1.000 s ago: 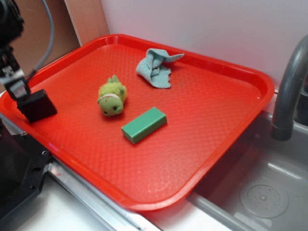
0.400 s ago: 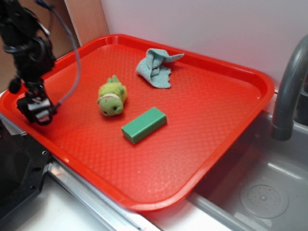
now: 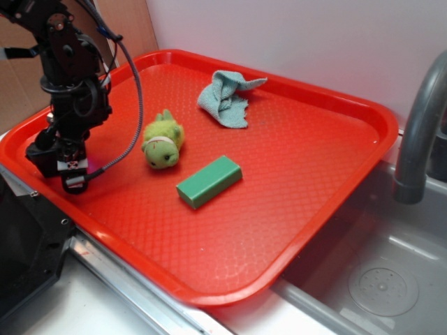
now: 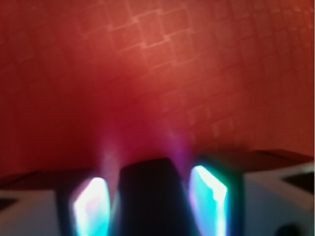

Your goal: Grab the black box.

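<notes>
Matte black box [image 4: 147, 196] — dark, blurred, wedged between hand [image 4: 150, 199] fingers.

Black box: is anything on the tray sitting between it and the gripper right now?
Nothing visible does. The gripper is down at the black box at the red tray's left edge; the wrist view shows a dark block between the fingers. The green plush toy and green block lie off to the side.

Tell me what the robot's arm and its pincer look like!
The arm is black, built from chunky rounded joints. A thin grey cable loops down its side toward the pincer, which is black too, with a small light-coloured patch near its tip. In the wrist view, the two fingers look pale, glowing blue-white at the edges, but that picture is blurry.
</notes>
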You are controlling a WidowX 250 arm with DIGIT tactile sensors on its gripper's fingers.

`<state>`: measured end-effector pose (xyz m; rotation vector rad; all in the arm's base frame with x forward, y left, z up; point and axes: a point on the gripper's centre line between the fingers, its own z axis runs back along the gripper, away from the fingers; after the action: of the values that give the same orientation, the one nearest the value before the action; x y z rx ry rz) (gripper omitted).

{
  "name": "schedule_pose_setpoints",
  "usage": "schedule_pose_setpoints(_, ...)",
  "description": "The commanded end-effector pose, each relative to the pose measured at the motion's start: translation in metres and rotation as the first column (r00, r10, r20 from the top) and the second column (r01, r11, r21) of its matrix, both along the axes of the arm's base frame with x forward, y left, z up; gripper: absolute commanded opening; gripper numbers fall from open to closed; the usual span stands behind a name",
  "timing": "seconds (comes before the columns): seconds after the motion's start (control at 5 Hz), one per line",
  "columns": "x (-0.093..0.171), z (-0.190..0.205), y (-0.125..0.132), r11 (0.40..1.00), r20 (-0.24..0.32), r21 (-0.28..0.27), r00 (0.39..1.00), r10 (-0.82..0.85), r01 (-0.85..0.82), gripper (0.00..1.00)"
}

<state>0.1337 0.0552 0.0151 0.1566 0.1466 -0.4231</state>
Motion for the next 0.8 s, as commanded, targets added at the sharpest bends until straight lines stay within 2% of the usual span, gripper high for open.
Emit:
schedule_pose_setpoints(0.0,0.015,0.084,0.003,0.996,0.197,0.053,0.979,0.055,-0.067,0.00)
schedule_pose_setpoints(0.2,0.031,0.119,0.005,0.985,0.267,0.015,0.950,0.162,-0.172,0.00)
schedule_pose_setpoints(0.4,0.056,0.160,0.004,0.918,0.358,-0.109,0.847,0.393,-0.380,0.00)
schedule_pose_setpoints(0.6,0.079,0.185,-0.012,0.852,0.368,-0.192,0.769,0.523,-0.487,0.00)
